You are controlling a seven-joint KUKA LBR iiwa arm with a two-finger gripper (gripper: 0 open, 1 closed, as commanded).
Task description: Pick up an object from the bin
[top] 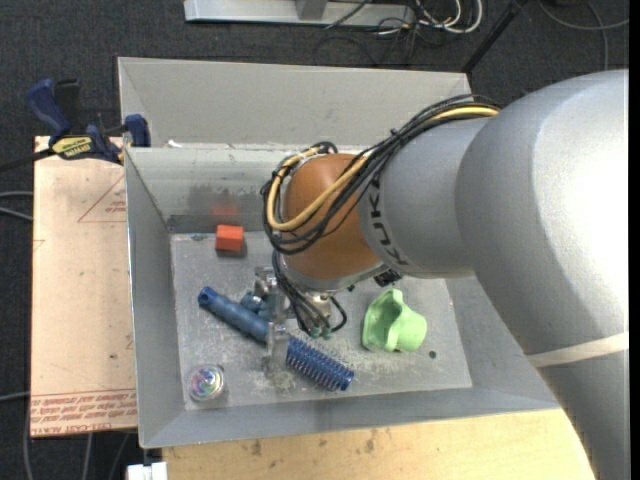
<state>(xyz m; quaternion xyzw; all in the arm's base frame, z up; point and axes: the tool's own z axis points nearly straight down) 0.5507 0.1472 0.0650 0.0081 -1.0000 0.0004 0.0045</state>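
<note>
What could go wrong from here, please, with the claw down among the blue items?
The claw sits between the blue handle and the blue bristled piece, which may be one brush. A grip there might catch just one end, so it could tilt or slip on lifting. The black cable loops by the claw hang near the bristles and could snag.

A robotics lab: industrial arm point(520, 188) over a metal bin point(300, 423), cables point(440, 3) trailing across dark carpet point(60, 28).
</note>
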